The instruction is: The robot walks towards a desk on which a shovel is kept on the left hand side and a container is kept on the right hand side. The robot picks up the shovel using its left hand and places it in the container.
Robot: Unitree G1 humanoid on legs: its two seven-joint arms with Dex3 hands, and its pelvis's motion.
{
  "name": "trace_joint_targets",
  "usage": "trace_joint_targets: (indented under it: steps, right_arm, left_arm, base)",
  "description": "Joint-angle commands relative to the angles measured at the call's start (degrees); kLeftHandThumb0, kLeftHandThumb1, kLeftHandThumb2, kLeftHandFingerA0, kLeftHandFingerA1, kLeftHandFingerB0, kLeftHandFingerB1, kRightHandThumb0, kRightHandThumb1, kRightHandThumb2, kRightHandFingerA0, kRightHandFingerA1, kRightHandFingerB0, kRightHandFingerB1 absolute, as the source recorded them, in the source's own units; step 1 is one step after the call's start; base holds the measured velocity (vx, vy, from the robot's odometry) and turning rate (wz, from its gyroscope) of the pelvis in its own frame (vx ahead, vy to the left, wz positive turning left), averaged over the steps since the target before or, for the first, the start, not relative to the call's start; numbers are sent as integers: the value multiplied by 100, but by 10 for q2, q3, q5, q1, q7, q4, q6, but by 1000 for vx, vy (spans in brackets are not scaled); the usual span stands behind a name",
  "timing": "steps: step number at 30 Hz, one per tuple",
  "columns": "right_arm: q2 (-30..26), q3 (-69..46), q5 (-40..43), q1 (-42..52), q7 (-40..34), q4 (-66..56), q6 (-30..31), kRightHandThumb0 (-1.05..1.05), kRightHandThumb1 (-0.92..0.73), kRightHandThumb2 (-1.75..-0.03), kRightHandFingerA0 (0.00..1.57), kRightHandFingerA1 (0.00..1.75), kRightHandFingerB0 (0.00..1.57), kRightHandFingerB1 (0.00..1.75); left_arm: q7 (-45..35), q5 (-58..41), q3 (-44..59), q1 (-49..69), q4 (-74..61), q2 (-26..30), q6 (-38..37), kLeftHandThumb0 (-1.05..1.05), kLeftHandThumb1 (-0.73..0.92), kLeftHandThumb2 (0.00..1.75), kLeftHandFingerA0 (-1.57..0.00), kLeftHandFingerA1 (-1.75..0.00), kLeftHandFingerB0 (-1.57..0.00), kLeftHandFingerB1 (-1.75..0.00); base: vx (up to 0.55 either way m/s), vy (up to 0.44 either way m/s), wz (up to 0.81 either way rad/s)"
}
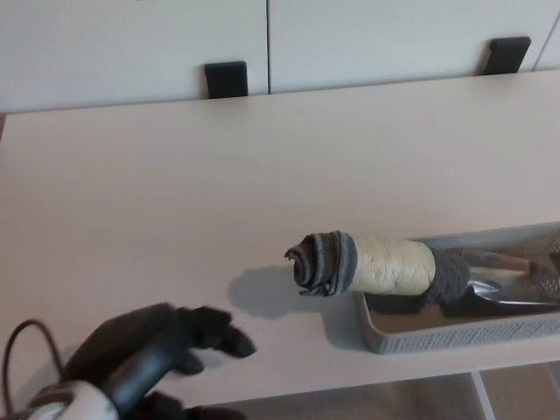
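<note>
The shovel (385, 267) is seen lying in the container (455, 331) at 4 o'clock on the desk (175, 192), blade inside, its wrapped handle jutting over the container's left rim toward 9 o'clock, clear of the desk. The left hand (153, 350) is seen at 7 o'clock, well apart from the handle, holding nothing, its fingers (214, 331) loosely curled and parted. No right hand is shown. Two dark blocks (227, 79) are set at the desk's far edge, at 12 and 2 o'clock.
</note>
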Motion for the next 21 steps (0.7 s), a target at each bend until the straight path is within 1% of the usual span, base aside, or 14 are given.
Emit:
trace_joint_targets:
  steps: [1, 21]
  right_arm:
    - [0, -4, 0, 13, -12, 49, -13, -16, -60, -104, 28, 62, 11, 55]
    - [1, -4, 1, 11, -13, 53, -14, -16, -60, -104, 28, 62, 11, 55]
  left_arm:
    - [-403, -959, 538, 217, -52, 33, -251, -96, 59, 61, -80, -45, -75, -45]
    - [-426, -986, 572, 208, -50, 32, -217, -96, 59, 61, -80, -45, -75, -45]
  base:
    - [0, 0, 0]
    - [0, 0, 0]
